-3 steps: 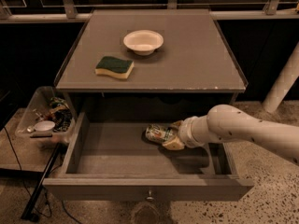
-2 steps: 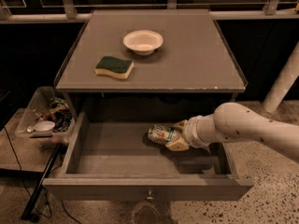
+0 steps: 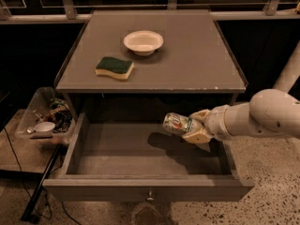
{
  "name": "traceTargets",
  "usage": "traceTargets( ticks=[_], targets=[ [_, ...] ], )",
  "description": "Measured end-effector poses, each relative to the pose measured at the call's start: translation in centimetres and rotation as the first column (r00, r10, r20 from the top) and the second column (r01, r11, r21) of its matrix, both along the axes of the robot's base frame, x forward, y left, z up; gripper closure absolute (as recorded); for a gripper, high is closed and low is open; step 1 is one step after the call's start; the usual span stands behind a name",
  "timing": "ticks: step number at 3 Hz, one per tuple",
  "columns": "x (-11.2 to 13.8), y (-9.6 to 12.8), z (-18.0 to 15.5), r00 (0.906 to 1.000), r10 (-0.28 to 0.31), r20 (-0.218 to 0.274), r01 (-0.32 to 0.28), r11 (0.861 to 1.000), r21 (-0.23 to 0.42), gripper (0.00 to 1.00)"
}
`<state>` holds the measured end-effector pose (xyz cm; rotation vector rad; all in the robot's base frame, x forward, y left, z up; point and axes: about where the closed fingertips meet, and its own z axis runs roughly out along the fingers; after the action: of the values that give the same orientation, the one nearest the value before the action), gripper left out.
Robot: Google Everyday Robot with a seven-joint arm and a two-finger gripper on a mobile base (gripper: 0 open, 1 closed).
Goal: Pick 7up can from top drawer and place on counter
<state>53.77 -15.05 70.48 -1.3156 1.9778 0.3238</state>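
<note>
I saw my gripper [image 3: 193, 126], pinching the 7up can [image 3: 176, 123], lift it off the top drawer [image 3: 150, 189] floor — so the counter [image 3: 187, 64] came next, I judged.

light: dim, overhead | counter [image 3: 187, 64]: evenly lit, black beyond its far edge | shadows: deep band under front edge; gripper [image 3: 196, 126], below front right corner, clasping 7up can [image 3: 176, 123], throws soft shadow onto top drawer [image 3: 117, 149] floor | glare: faint sheen on can
</note>
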Motion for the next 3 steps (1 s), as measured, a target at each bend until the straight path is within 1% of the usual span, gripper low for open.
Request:
traceTargets(
  ticks=[1,2,3],
  targets=[
    [-0.4,-1.9,4.2,0.9997,-0.004,0.023,0.004,1.000,0.001,1.00],
    [-0.3,-2.6,9.5,0.9973,0.023,0.070,-0.020,0.999,-0.040,1.00],
    [0.9,-2.6,15.6,0.9912,0.050,0.122,-0.038,0.995,-0.095,1.00]
  ],
)
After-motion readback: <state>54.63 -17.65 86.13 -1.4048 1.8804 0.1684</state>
